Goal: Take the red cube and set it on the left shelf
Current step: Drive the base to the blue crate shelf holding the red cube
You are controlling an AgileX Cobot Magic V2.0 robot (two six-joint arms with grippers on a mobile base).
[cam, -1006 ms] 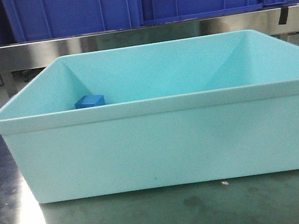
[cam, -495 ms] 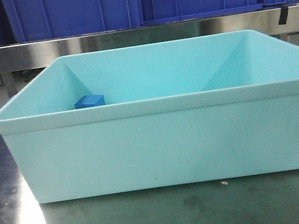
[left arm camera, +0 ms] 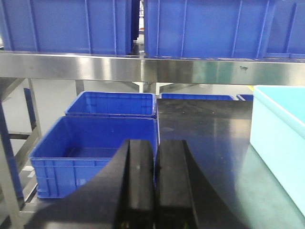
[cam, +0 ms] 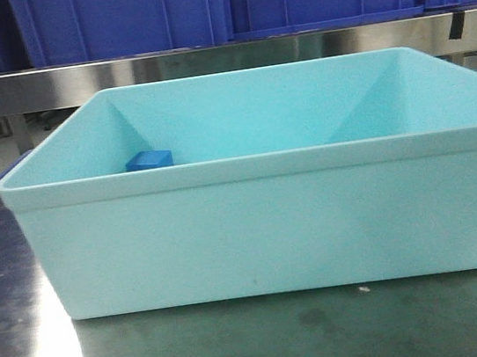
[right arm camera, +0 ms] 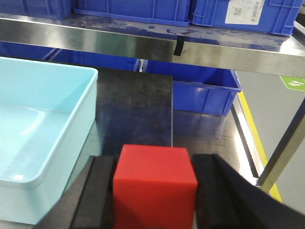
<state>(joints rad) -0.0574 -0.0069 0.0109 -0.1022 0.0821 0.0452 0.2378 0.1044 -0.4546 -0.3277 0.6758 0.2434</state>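
While left fingers [left arm camera: 141, 183] press together, right fingers [right arm camera: 97, 193] clamp the red cube [right arm camera: 155, 185].

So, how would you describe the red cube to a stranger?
Find the big pale teal tub on the steel table. To its right, the right gripper holds the red cube between black fingers. It is the only red thing; the blue cube lies inside the tub.

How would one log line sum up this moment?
right gripper: shut on small red cube | left gripper: shut, empty | small blue cube: inside pale teal plastic tub | placing: not yet done
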